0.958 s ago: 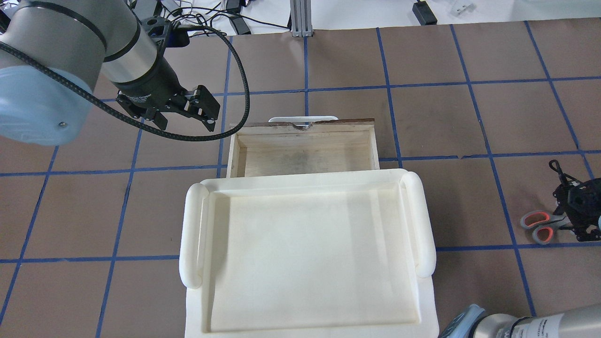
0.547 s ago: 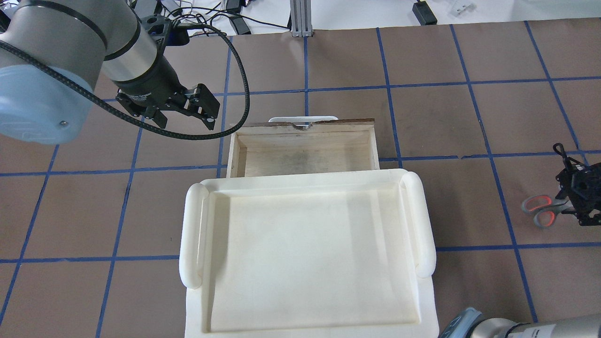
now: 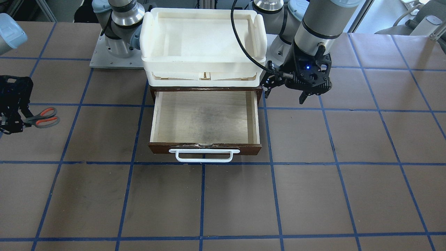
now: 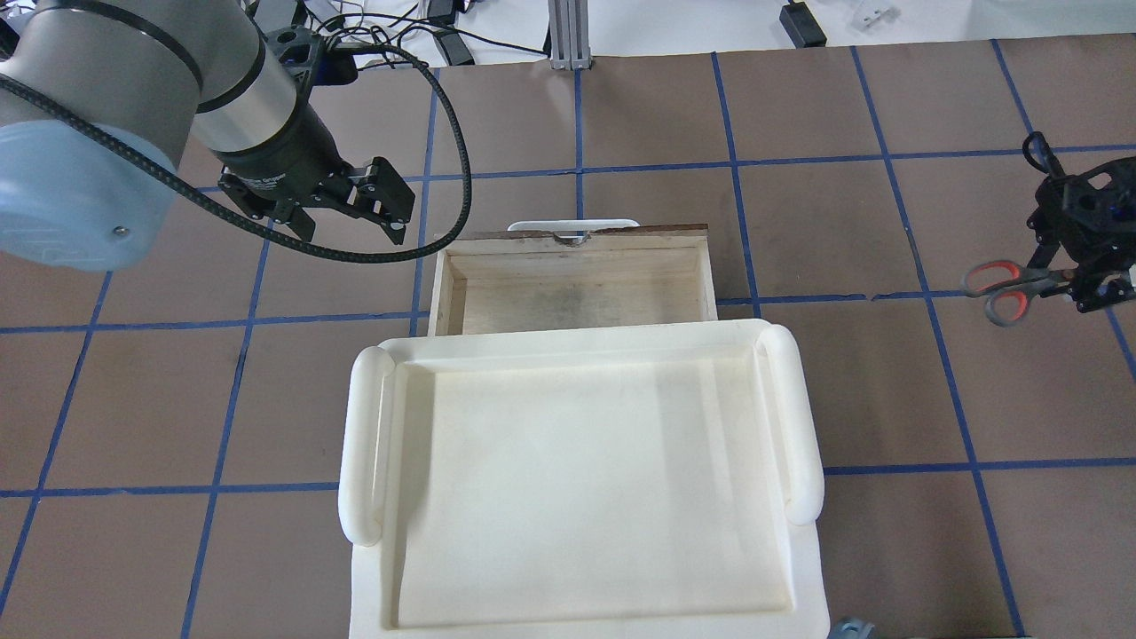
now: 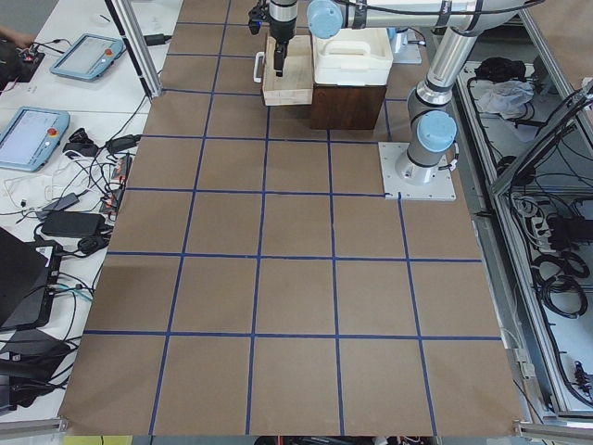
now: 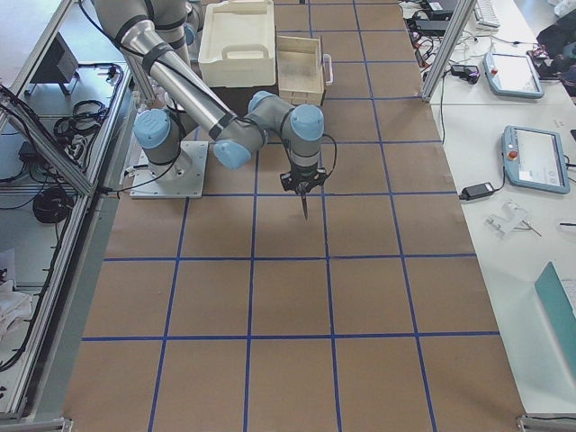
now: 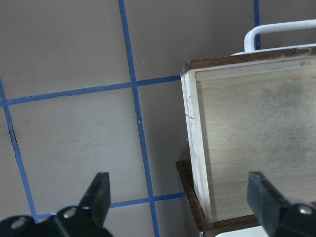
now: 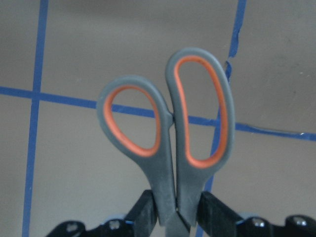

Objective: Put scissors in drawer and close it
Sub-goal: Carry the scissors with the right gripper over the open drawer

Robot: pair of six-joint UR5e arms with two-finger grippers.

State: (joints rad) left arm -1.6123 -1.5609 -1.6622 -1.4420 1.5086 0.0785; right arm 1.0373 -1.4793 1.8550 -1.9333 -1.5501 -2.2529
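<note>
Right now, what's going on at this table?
The right gripper is shut on the scissors, gripping the blade end so that the handles stick out, well off to one side of the drawer. The drawer is pulled open with nothing in it. The left gripper is open and holds nothing, next to the drawer's other side. The scissors are not yet in the drawer.

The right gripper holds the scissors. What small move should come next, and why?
Probably carry the scissors sideways toward the drawer: the right gripper is shut on them, held off the table, well off to the drawer's side, and the drawer stands open and empty.
</note>
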